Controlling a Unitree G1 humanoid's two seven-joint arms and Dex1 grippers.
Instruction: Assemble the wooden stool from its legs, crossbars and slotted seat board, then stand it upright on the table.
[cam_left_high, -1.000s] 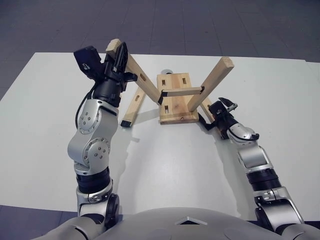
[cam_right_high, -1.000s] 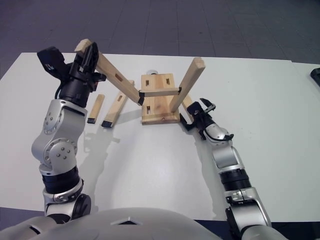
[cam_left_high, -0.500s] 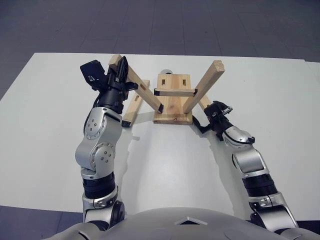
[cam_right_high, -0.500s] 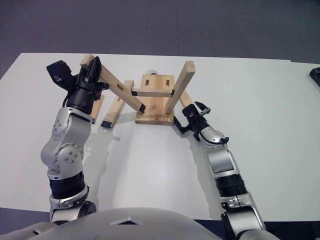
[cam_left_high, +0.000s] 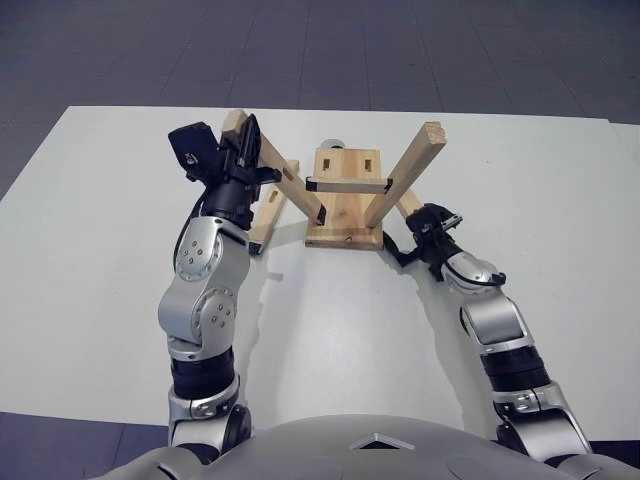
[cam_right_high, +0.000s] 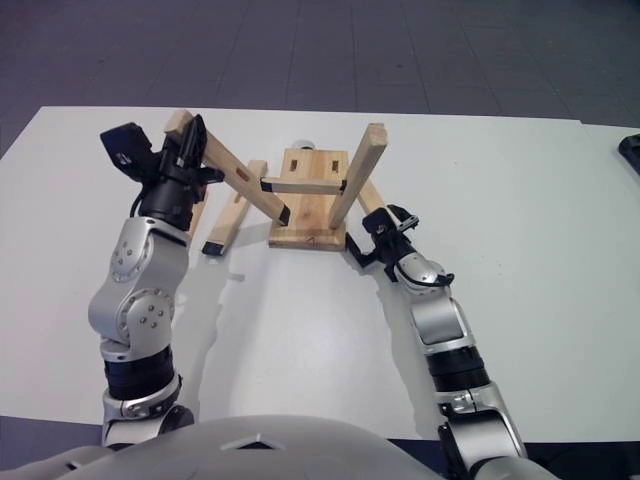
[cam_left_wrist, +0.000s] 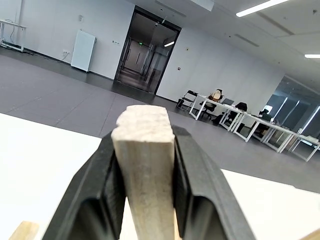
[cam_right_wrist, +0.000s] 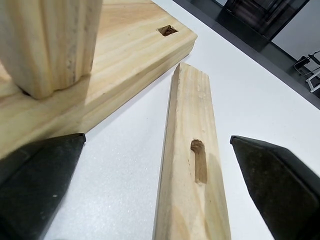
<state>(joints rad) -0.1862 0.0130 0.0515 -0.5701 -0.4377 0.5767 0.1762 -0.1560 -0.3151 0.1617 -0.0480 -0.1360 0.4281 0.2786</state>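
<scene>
White table (cam_left_high: 100, 200), grey floor beyond. The left gripper (cam_left_high: 245, 150) is clamped tight on the top end of a slanting leg (cam_left_high: 290, 185), whose lower end sits by the seat board (cam_left_high: 345, 212). The right gripper (cam_left_high: 420, 235) hangs low beside the board, fingers spread wide astride a loose leg (cam_right_wrist: 192, 165) lying flat.

The seat board (cam_left_high: 345, 228) lies on the counter (cam_left_high: 330, 330), centre and toward the far side. Two legs rise from it. The left leg (cam_left_high: 295, 185) tilts left and the right leg (cam_left_high: 408, 172) tilts right, with a crossbar (cam_left_high: 350, 185) between them. The left gripper's (cam_left_high: 245, 150) jaws clamp the left leg's top. A loose leg (cam_left_high: 262, 225) lies just left of the board. A second loose leg (cam_right_wrist: 192, 165) lies just right of it, between the right gripper's (cam_left_high: 422, 232) parted jaws.
</scene>
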